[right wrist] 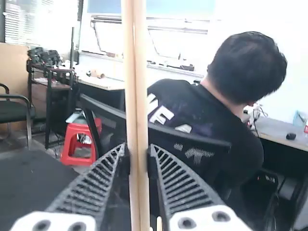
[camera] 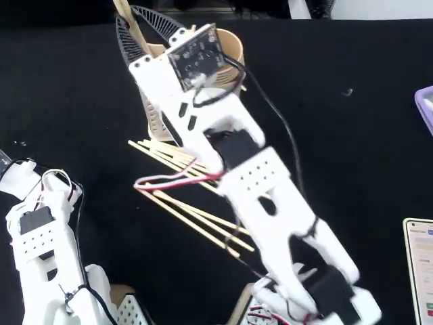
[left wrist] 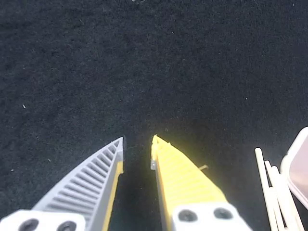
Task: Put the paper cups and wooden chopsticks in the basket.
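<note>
The paper cup [camera: 235,47] is mostly hidden behind the right arm [camera: 270,203]. The loose chopsticks [camera: 166,154] are partly covered by that arm. The held chopsticks [right wrist: 134,96] are cut off at the frame edge.

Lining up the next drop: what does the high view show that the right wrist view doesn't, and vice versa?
High view: loose chopsticks on the black table and a paper cup partly hidden by the raised arm. Right wrist view: the right gripper shut on held chopsticks standing upright in it, a room behind. Both: the held chopsticks and that gripper.
</note>
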You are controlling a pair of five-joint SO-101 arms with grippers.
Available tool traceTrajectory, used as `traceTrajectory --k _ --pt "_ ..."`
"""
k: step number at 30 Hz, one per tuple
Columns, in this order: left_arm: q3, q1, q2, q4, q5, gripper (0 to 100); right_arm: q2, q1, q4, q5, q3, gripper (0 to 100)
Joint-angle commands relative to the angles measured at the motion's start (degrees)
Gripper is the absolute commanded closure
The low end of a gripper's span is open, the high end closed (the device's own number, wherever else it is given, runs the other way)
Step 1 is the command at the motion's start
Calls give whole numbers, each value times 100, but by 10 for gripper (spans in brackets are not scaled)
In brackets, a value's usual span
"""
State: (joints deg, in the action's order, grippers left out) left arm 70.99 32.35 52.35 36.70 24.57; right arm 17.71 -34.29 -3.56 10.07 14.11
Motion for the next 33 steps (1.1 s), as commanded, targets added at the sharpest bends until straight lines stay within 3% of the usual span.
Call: traceTrajectory --k 1,12,17,22,28,33 --pt "-92 4 149 -114 9 891 -585 185 431 -26 -321 987" --pt "-84 -13 149 -114 9 891 -1279 501 35 -53 -127 971" --pt "-92 -31 149 -114 9 891 -673 299 -791 -53 -127 826" --pt "-92 -4 149 -114 9 891 444 9 -1486 -26 -84 882" --pt "-84 4 149 -114 9 891 1877 -193 -3833 -18 462 910" --pt "-92 -13 149 -114 9 891 2642 -396 -5442 -9 2079 909"
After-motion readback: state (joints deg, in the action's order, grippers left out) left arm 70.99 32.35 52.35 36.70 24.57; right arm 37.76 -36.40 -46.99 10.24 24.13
